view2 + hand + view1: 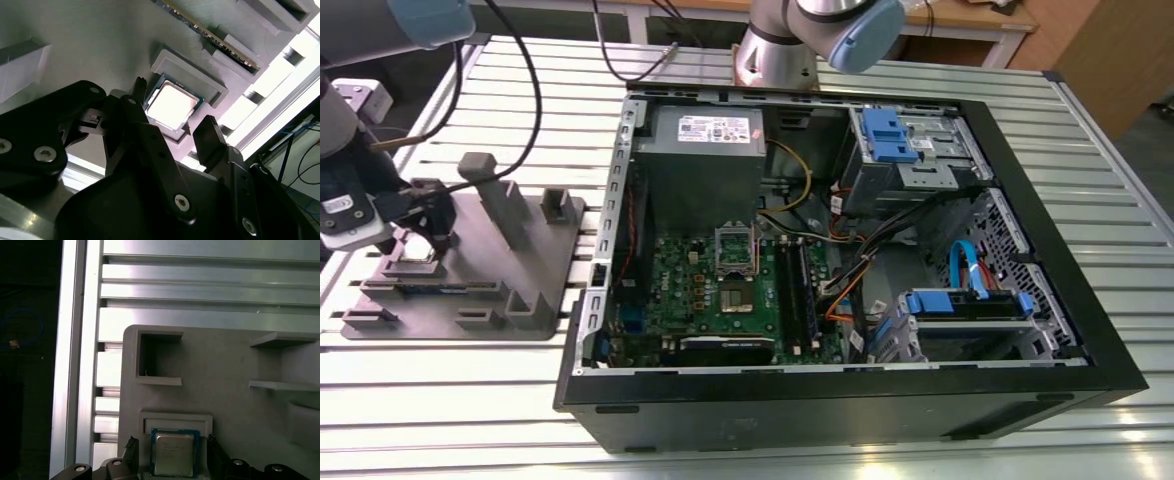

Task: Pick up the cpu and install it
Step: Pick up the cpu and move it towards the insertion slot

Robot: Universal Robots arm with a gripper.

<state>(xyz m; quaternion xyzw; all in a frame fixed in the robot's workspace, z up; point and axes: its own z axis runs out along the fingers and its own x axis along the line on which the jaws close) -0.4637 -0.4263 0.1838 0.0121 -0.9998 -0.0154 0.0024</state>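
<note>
The gripper [416, 250] stands with its fingers spread, one on each side of the cpu [173, 455], outside the raised rim of its pocket in the fixture plate [230, 390]. A tall post [498, 195] rises near it (on the exterior view's right). Inside the computer case [854, 395] the socket [736, 297] lies open from above. Its upright frame [736, 243] stands at one edge, and cables [847, 275] hang near.

Shiny metal-topped cpu [173, 455], matt grey plastic fixture [225, 380] (bright ribbed metal table [200, 290])
</note>
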